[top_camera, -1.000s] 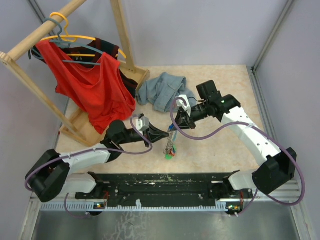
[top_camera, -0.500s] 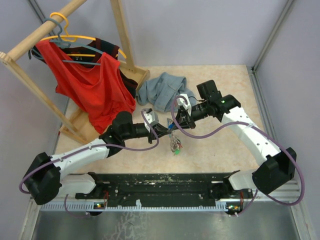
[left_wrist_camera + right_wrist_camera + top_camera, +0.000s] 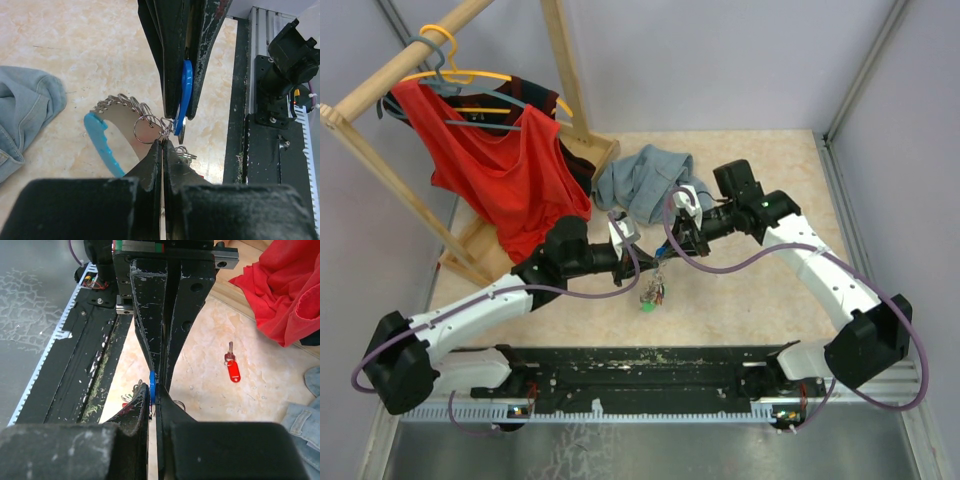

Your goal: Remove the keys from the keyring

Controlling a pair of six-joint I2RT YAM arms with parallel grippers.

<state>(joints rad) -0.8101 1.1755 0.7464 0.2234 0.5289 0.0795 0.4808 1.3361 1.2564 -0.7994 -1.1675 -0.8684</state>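
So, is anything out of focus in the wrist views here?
Left wrist: own fingers blurred at the bottom edge, blue key and keyring sharp. Right wrist: same near blur, red key crisp. Top external: evenly lit, keys tiny.

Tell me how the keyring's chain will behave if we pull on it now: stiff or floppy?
Probably floppy: the chain bends in a loose arc of small links off the light blue keyring. Likely light too: the other keys trail in a small bunch. Expect swing and snags: several split rings crowd beside the pinched blue key.
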